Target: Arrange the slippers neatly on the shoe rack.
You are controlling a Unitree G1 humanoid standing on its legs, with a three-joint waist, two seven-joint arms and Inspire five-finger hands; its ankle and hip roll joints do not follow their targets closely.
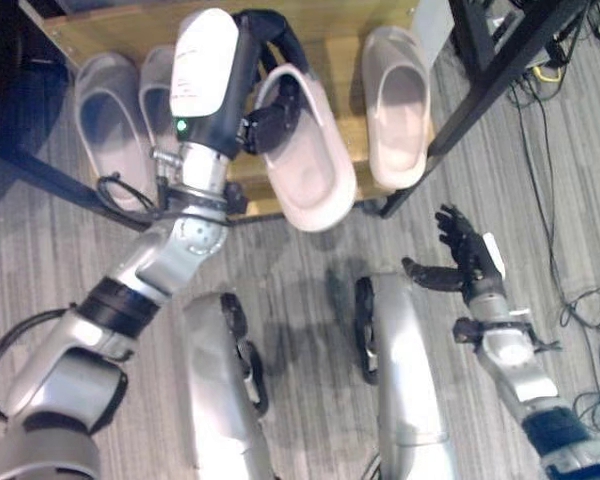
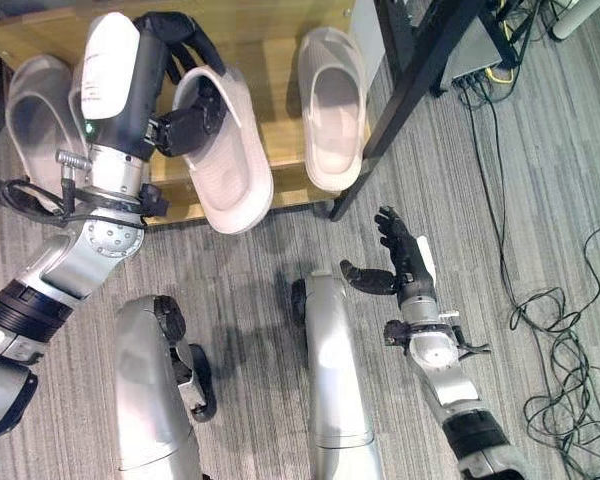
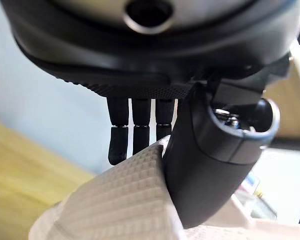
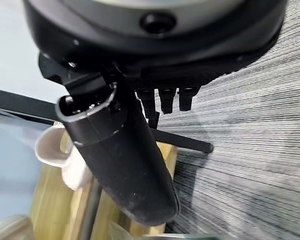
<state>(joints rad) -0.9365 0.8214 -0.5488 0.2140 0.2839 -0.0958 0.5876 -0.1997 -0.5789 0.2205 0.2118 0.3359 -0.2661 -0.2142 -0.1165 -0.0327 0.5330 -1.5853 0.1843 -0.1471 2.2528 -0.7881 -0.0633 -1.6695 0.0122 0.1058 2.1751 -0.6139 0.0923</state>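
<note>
Four pale slippers are in view, all at the wooden shoe rack [image 1: 340, 30], which is the largest item and stands on grey carpet [image 1: 310, 250] between dark frame legs. Two slippers [image 1: 110, 125] lie side by side on the rack's left part. One slipper [image 1: 398, 105] lies alone on the right part, heel pointing toward me and overhanging the front edge slightly.

The fourth slipper [image 1: 315, 165] is in my left hand [image 1: 275, 115]. My fingers are curled over its toe band and my thumb presses inside the opening, so the hand is clamped on it. The slipper hangs tilted, toe end over the rack's middle, heel end past the front edge and above the carpet. It is not yet set down.

My right hand [image 2: 400, 262] is low over the carpet, well apart from the rack, fingers spread and relaxed, holding nothing.

Judgement on handling: the slipper looks like light, moulded foam, springy rather than stiff, with a textured surface that should resist slipping. The band across the top is the soundest hold; squeezing the thin side wall would likely buckle it.
</note>
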